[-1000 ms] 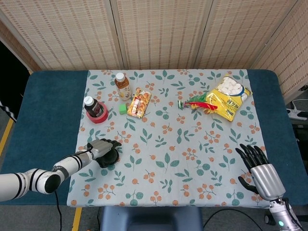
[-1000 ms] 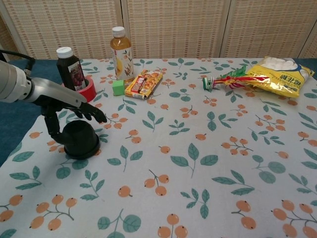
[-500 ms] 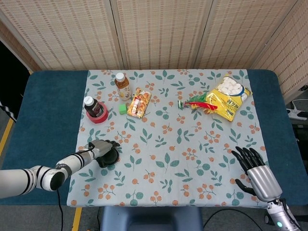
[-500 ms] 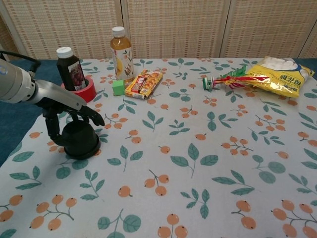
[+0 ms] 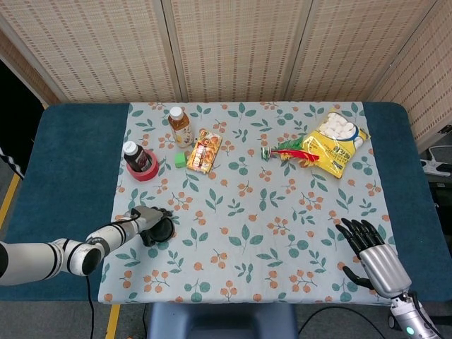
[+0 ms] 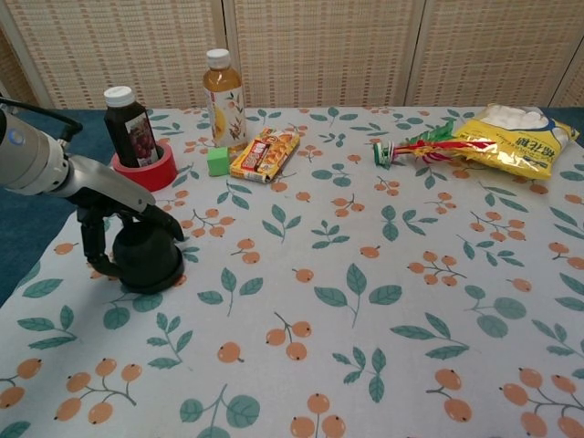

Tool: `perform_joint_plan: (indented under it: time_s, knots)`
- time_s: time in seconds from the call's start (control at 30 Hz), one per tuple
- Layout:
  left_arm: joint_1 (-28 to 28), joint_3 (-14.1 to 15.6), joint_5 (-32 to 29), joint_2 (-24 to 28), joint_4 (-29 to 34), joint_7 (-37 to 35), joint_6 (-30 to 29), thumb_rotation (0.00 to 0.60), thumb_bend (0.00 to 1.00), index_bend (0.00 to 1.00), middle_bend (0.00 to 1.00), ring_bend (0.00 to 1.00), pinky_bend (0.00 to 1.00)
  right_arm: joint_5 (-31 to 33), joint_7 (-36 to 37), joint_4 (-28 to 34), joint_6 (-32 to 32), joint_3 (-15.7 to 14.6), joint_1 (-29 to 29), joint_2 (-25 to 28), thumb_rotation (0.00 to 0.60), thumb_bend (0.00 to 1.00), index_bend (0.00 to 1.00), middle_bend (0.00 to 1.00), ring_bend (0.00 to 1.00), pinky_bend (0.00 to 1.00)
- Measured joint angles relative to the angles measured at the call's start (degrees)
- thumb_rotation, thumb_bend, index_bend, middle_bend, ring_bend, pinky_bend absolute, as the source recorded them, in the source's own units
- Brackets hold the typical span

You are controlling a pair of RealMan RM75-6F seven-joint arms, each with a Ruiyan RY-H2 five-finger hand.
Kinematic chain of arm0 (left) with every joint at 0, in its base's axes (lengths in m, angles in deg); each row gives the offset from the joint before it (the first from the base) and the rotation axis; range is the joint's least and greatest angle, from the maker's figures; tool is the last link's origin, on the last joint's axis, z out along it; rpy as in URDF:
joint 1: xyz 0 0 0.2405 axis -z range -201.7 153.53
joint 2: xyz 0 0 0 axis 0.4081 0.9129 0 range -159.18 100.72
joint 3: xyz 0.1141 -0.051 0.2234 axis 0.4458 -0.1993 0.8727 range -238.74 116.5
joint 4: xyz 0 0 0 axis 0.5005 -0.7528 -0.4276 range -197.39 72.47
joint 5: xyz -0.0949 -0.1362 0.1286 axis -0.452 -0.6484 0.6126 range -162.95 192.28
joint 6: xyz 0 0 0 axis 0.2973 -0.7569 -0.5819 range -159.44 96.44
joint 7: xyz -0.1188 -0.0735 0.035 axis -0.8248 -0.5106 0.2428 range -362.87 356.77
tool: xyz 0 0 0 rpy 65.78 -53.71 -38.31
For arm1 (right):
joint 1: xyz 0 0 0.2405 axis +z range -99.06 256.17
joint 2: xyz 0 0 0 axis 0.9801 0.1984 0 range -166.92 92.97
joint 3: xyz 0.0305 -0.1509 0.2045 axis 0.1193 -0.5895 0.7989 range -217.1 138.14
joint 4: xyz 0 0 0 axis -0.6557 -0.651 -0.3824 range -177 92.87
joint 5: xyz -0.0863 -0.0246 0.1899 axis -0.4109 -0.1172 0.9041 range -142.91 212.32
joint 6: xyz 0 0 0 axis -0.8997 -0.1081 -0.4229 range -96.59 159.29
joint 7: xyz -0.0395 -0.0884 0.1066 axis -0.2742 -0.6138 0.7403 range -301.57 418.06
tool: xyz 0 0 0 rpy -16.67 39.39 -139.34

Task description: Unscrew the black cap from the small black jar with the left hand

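Observation:
The small black jar [image 6: 148, 260] stands on the flowered cloth near the table's left front; in the head view the small black jar [image 5: 162, 229] is mostly covered. My left hand [image 6: 117, 216] lies over its black cap, thumb down the left side and fingers [image 6: 164, 224] curled over the right, gripping the cap. The same left hand [image 5: 147, 221] shows from above with the forearm reaching in from the left. My right hand [image 5: 371, 256] hovers at the table's near right corner, fingers spread, holding nothing; the chest view does not show it.
A dark juice bottle [image 6: 126, 125] stands in a red tape roll [image 6: 155, 168] just behind the jar. Further back are a tea bottle [image 6: 223, 88], a green cube [image 6: 216, 161] and a snack pack [image 6: 265, 153]. A yellow marshmallow bag [image 6: 511, 139] lies far right.
My left hand's fingers have curled down and closed around the jar's cap. My right hand has drifted slightly toward the near edge of the table.

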Motion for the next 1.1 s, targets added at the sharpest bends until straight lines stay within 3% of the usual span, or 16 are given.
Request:
perform_joint_plan:
  time_s: [0.17, 0.3, 0.63, 0.87, 0.97, 1.1]
  knots:
    - [1.17, 1.72, -1.27, -0.80, 0.55, 0.25, -1.53, 0.600, 0.37, 0.00, 0.00, 0.00, 0.22, 0.12, 0.07, 0.04, 0.03, -0.01, -0.01, 0.11, 0.600, 0.19, 0.00, 0.00, 0.00, 0.00]
    - [1.52, 2.44, -1.67, -1.34, 0.44, 0.53, -1.92, 0.600, 0.36, 0.02, 0.09, 0.05, 0.29, 0.03, 0.16, 0.12, -0.15, -0.06, -0.08, 0.22, 0.600, 0.19, 0.00, 0.00, 0.00, 0.00]
    - [3.61, 5.64, -4.21, -3.08, 2.40, 4.41, -7.83, 0.600, 0.37, 0.31, 0.39, 0.23, 0.41, 0.13, 0.09, 0.35, 0.00, -0.14, -0.10, 0.33, 0.600, 0.19, 0.00, 0.00, 0.00, 0.00]
    - [3.13, 6.29, -4.23, -3.74, 3.83, 7.00, -11.86, 0.600, 0.38, 0.44, 0.44, 0.25, 0.44, 0.14, 0.38, 0.49, -0.10, -0.17, -0.15, 0.55, 0.600, 0.19, 0.00, 0.00, 0.00, 0.00]
    - [2.15, 6.24, -3.78, -4.10, 4.25, 7.99, -14.18, 0.600, 0.42, 0.52, 0.53, 0.32, 0.48, 0.20, 0.48, 0.53, -0.06, -0.19, -0.15, 0.62, 0.600, 0.19, 0.00, 0.00, 0.00, 0.00]
    - [0.51, 5.79, -2.96, -4.45, 4.92, 9.23, -17.73, 0.600, 0.52, 0.65, 0.66, 0.45, 0.59, 0.09, 0.52, 0.61, -0.10, -0.22, -0.16, 0.63, 0.600, 0.19, 0.00, 0.00, 0.00, 0.00]
